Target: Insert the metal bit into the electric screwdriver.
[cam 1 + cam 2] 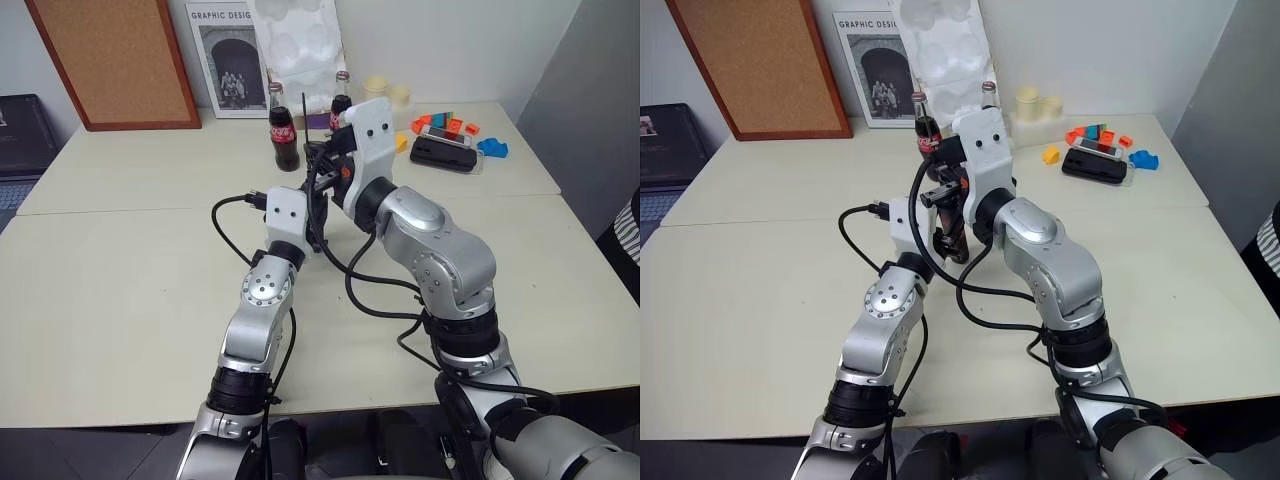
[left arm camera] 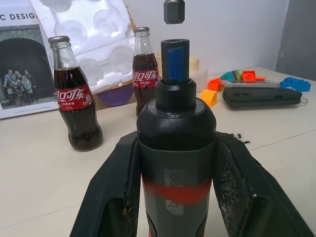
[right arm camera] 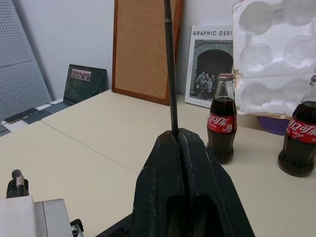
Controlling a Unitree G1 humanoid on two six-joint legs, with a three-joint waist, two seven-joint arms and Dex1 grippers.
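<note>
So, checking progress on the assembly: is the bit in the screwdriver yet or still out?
Still out. The metal bit is pinched in the right gripper, and the electric screwdriver, held by the left gripper, has an empty nose.

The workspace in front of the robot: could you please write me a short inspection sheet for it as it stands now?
Surface: pale cream tabletop, made of joined sections.
Job's things: stubby dark grey electric screwdriver with a red band, nose empty; thin dark metal bit, not yet inserted.
Clutter: two glass cola bottles, small coloured plastic blocks, black case with a phone on it, cream candles.
Grippers: left gripper shut on the screwdriver; right gripper shut on the bit.
Cables: black cables looping along both arms.
Surroundings: cork board, graphic design book, white foam tray against the wall.
</note>
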